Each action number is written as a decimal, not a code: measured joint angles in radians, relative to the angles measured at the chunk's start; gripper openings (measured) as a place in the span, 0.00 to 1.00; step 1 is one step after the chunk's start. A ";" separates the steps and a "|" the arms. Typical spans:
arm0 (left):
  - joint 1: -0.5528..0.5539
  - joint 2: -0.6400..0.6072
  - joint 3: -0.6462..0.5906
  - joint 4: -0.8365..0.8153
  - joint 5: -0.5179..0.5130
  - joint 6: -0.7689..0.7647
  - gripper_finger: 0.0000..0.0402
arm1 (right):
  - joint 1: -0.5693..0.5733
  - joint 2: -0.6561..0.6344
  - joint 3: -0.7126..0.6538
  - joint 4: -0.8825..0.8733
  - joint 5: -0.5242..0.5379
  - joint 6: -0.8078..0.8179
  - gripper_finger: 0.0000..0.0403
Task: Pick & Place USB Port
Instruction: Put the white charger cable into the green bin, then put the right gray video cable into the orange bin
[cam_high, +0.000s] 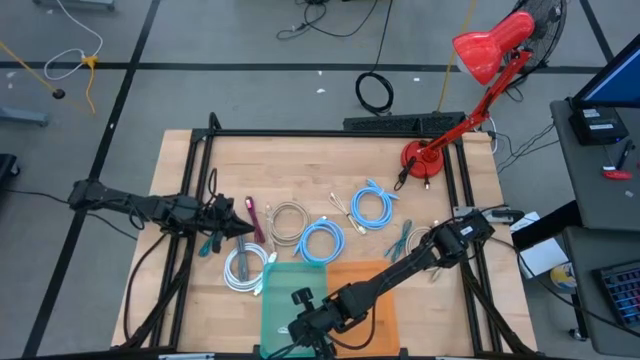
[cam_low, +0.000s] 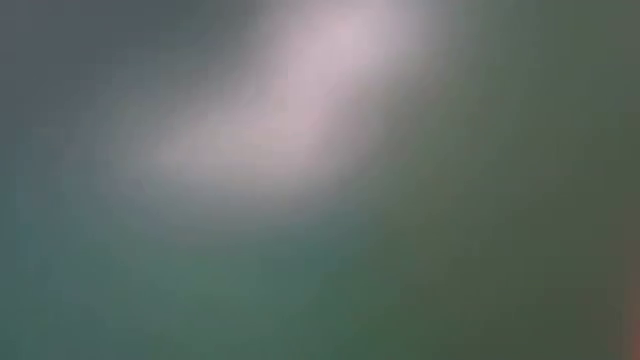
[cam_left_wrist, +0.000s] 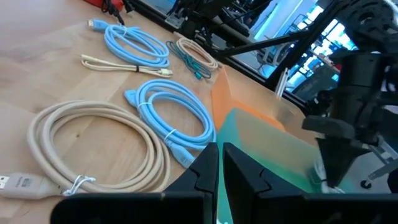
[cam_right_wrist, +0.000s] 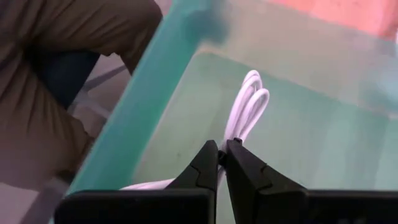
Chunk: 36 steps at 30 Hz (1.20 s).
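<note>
Wooden surface (cam_high: 300, 170) carries coiled cables; teal bin (cam_high: 285, 295) sits at its near edge, left of the orange bin (cam_high: 372, 290). Right end effector (cam_right_wrist: 222, 157) is low over the teal bin, pinched onto a white cable (cam_right_wrist: 249, 106). Best open only once the loop rests on the bin floor. Left end effector (cam_left_wrist: 221, 163) waits at left, fingers nearly together, empty.

The high view looks straight down on the wooden desk (cam_high: 310, 170); both wrist views, close and slanted, share the translucent green bin (cam_right_wrist: 155, 106).
</note>
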<state>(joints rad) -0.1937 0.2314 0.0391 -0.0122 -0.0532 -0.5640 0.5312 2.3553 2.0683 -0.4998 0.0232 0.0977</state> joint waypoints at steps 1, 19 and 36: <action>-0.004 0.000 0.000 0.000 -0.001 0.000 0.06 | 0.000 0.000 -0.002 -0.002 -0.001 0.002 0.02; -0.039 0.000 0.000 0.001 -0.035 0.001 0.06 | 0.001 0.000 -0.001 0.003 -0.050 0.073 0.25; -0.044 0.000 0.001 0.038 -0.023 0.002 0.06 | 0.036 -0.081 0.001 0.175 0.065 -0.033 0.29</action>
<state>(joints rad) -0.2379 0.2310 0.0402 0.0257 -0.0762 -0.5625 0.5676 2.2746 2.0689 -0.3249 0.0884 0.0650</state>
